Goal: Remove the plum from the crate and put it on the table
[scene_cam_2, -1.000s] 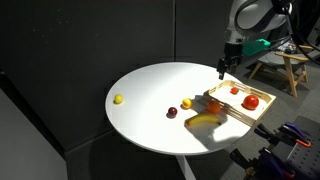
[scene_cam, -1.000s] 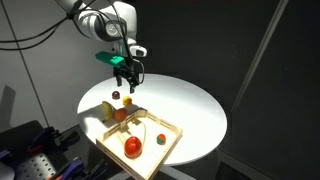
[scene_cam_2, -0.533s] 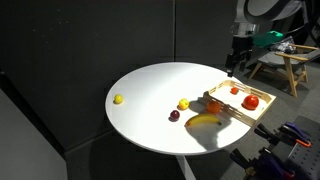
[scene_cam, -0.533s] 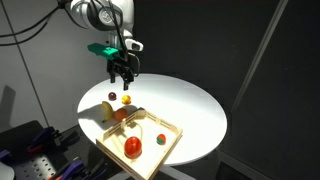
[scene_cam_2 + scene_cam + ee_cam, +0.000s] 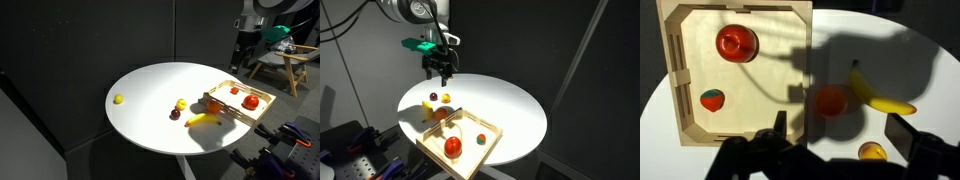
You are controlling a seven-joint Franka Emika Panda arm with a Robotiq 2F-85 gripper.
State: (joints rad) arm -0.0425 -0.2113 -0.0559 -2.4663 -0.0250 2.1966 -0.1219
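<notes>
Sitting on the white bench (image 5: 150, 90) just outside the crate (image 5: 232, 108), the plum (image 5: 175, 113) looks light, smooth, roll-prone, best pinched across its middle, while the hand (image 5: 439, 70) hangs high above, fingers apart, empty.

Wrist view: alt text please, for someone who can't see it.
Looking straight down: a light wooden crate holds a red round fruit and a strawberry. On the white table beside it lie a banana and an orange ball, in shadow.
</notes>
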